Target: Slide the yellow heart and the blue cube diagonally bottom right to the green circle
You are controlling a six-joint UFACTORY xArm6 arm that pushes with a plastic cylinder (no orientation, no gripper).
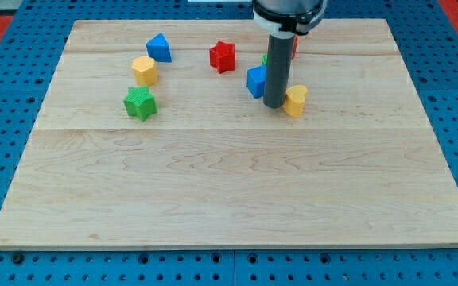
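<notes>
The yellow heart [296, 100] lies at the view's upper right of the wooden board. The blue cube [256, 81] lies just to its left. My tip [274, 106] stands between them, touching or nearly touching both. A green block [265, 59], probably the green circle, shows only as a sliver behind the rod, just above the blue cube. Its shape is mostly hidden.
A red star [223, 56] lies left of the rod. A red block [294, 48] peeks out right of the rod. At the upper left lie a blue block [159, 48], a yellow hexagon-like block [144, 70] and a green star [140, 103]. The board [229, 191] rests on a blue pegboard.
</notes>
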